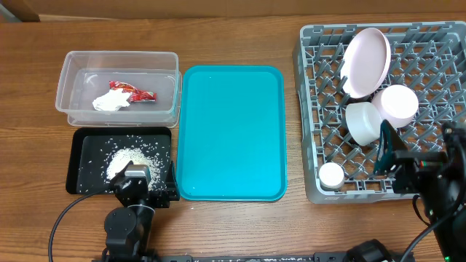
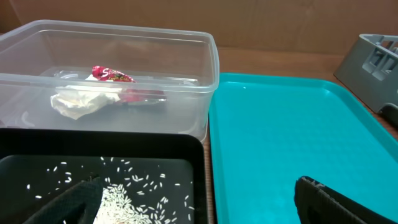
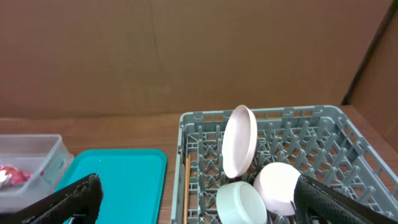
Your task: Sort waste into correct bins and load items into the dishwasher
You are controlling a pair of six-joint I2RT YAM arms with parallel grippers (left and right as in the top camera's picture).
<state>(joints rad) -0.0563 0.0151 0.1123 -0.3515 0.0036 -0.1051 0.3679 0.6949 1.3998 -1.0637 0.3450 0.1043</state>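
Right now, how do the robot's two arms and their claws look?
The left arm and right arm are black, with round joints and blocky housings. A black cable curves away from each. The left claw and right claw have flat, matte black fingers; the right shows a teal part.

This looks like a robot test bench set up to mimic a kitchen, not a real one. A bare wooden table [image 1: 240, 29] is backed by plain brown cardboard [image 3: 186, 56]. On it, a dish rack [image 3: 348, 143], teal tray [image 1: 233, 131] and clear tub [image 1: 67, 80] sit before a cabled robot arm [image 1: 129, 227].
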